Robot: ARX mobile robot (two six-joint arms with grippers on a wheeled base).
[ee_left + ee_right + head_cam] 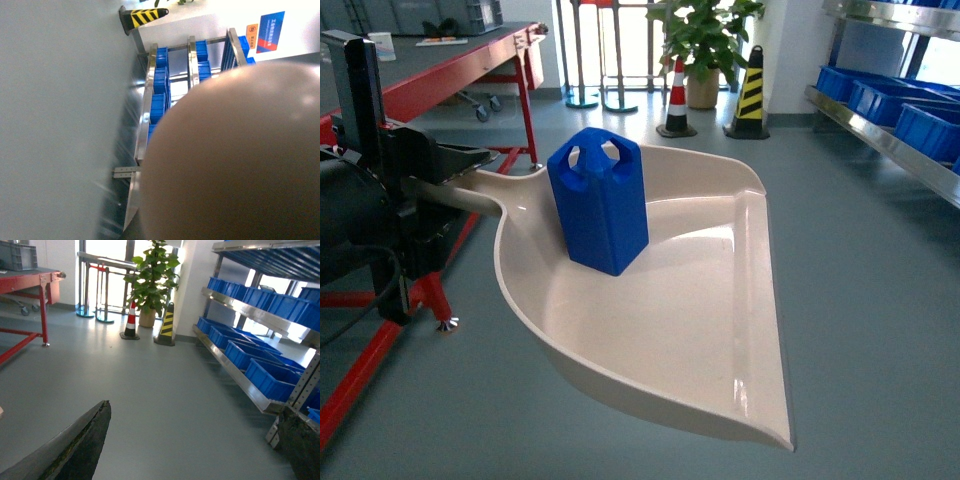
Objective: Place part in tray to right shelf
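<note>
Left end effector [470,175] clamped on tray [700,330] stub handle; part [599,200] upright just past it. Right end effector [190,450] spread wide, probably empty.

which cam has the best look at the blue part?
Head view: the blue part stands upright in the beige tray, fully visible, handle loop on top. Left wrist view is mostly filled by a blurred beige surface, no part visible. Right wrist view shows floor and shelf.
</note>
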